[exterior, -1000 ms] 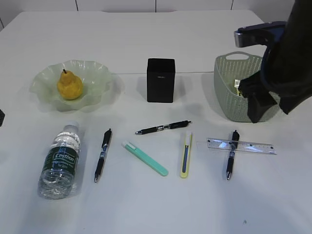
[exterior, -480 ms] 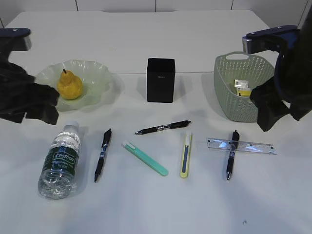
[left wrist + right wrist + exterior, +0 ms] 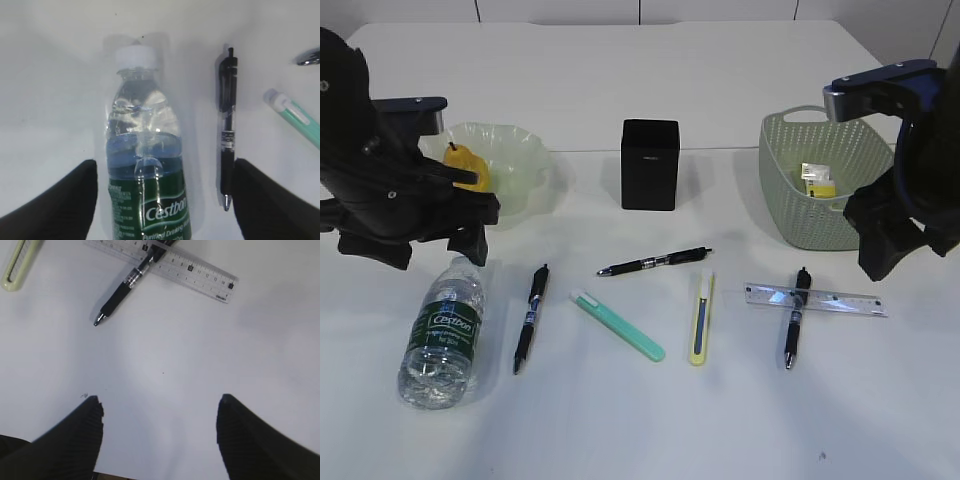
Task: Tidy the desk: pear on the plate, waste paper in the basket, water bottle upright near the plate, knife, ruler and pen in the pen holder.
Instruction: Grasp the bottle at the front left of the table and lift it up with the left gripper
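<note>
Clear water bottle (image 3: 145,180) lies below left gripper (image 3: 162,200) fingers.

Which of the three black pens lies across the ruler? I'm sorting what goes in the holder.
The rightmost pen, lying across the clear ruler in front of the basket. The other two pens lie on bare desk, touching nothing.

From my station, both arms had hard matte black shells. The left arm (image 3: 380,190) carried a dark blue-grey boxy housing at its top, and the right arm (image 3: 910,190) a similar blue-grey block. The right gripper's black fingers (image 3: 65,440) looked plain, and so did the left gripper's.
</note>
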You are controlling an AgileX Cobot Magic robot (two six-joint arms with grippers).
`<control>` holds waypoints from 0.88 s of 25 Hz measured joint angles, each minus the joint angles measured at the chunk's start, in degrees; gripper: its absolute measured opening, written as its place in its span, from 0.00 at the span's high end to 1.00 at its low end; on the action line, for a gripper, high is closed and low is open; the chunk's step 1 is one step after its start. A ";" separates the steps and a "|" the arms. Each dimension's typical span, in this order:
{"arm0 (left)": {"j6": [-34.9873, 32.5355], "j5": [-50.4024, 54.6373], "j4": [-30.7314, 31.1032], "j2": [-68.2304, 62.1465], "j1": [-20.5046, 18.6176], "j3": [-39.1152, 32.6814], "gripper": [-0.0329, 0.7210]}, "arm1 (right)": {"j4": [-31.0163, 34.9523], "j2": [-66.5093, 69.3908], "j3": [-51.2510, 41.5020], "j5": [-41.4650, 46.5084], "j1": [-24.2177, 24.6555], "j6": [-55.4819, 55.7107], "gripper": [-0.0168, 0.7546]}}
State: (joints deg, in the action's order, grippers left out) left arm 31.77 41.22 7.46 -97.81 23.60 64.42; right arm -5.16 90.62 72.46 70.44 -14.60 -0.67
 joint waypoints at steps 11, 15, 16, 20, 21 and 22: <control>-2.36 4.83 0.20 -7.17 -3.00 4.75 0.14 | -0.04 0.00 0.00 -0.23 0.00 -0.22 0.30; -5.25 7.22 -2.33 -10.61 -3.00 7.43 0.15 | -0.04 0.00 0.00 -0.23 0.00 -0.32 0.30; -5.52 7.59 -2.91 -11.34 -3.00 7.62 0.15 | -0.04 0.00 0.00 -0.23 0.00 -0.32 0.30; -5.88 7.61 -3.94 -12.56 -3.00 8.06 0.16 | -0.13 0.00 0.00 -0.23 -0.21 -0.44 0.30; -5.88 7.61 -4.02 -12.69 -3.00 8.06 0.16 | -0.13 0.00 0.00 -0.23 -0.21 -0.44 0.30; -5.95 7.61 -4.02 -12.90 -3.00 8.06 0.16 | -0.13 0.00 0.00 -0.23 -0.21 -0.44 0.30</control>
State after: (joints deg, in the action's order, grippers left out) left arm 25.81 48.82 3.43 -110.72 20.61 72.48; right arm -5.29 90.62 72.46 70.21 -14.81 -1.11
